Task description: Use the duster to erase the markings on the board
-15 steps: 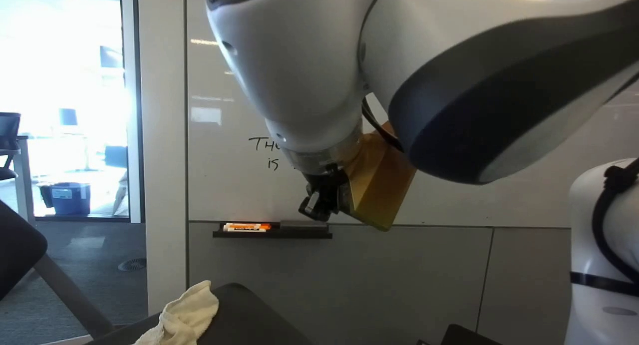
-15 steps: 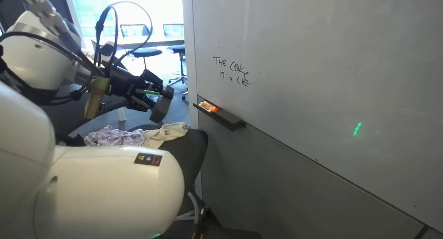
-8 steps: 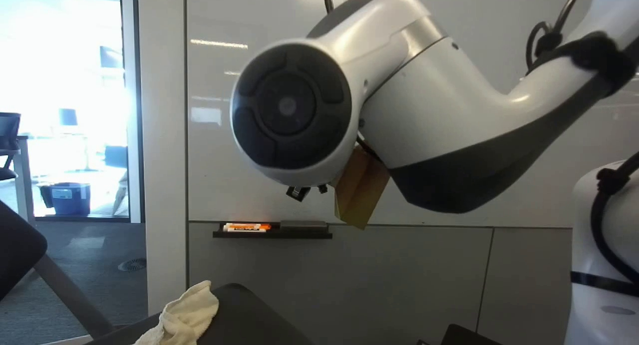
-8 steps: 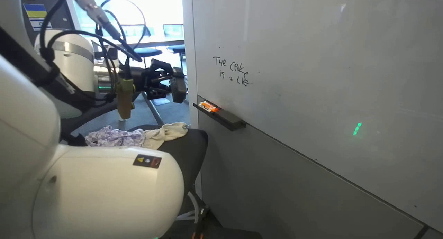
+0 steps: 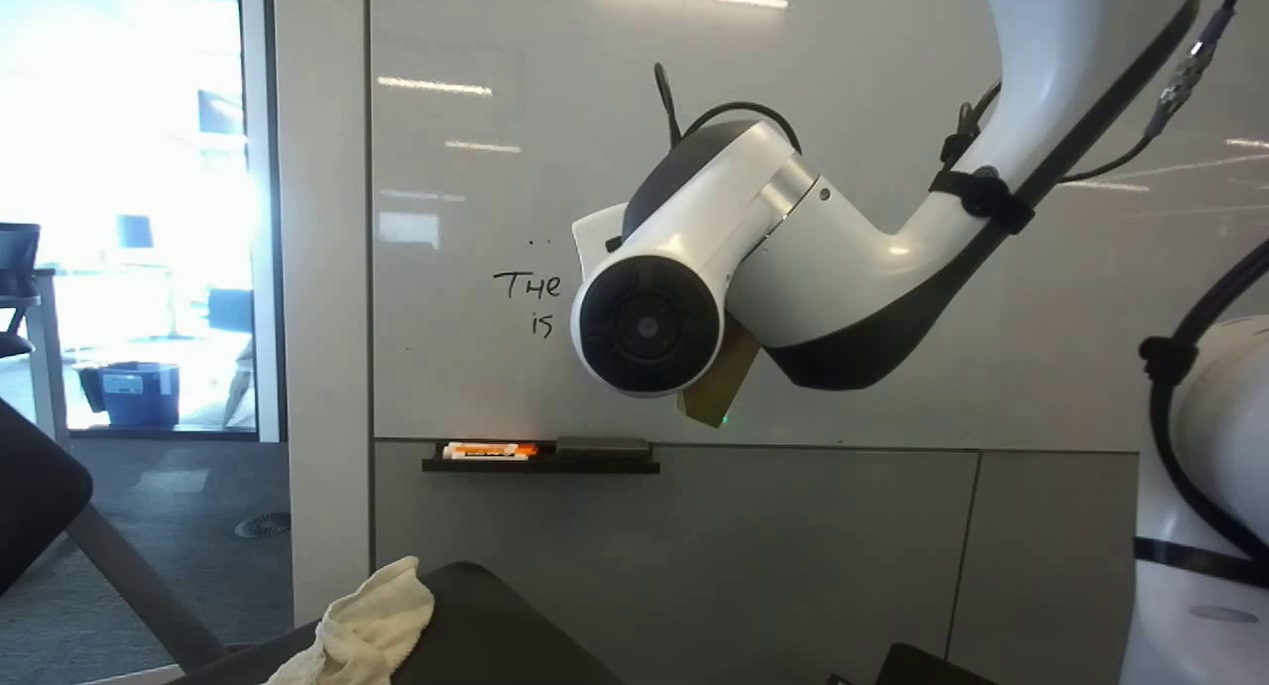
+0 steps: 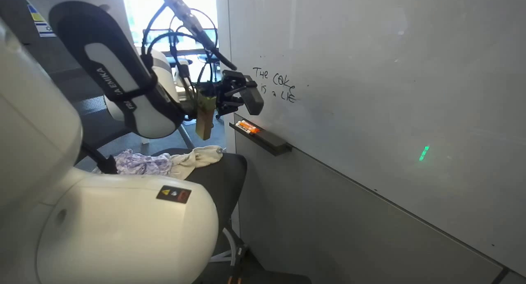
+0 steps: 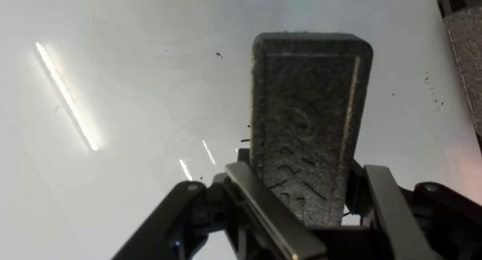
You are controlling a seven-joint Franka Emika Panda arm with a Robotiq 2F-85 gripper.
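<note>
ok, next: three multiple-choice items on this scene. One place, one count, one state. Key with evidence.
1. Where do the orange-and-white marker pens lie?
A) on the floor
B) on the narrow black ledge
C) on the black chair

2. How many lines of thin black handwriting are on the glossy white board?
A) two
B) four
C) six

3. How is the black two-fingered gripper?
A) open, empty
B) shut, empty
C) shut on the dark grey rectangular duster

1 B, both exterior views show them there; 2 A, an exterior view shows "THE CAKE" above "IS A LIE"; 3 C, the wrist view shows the duster held from both sides.
</note>
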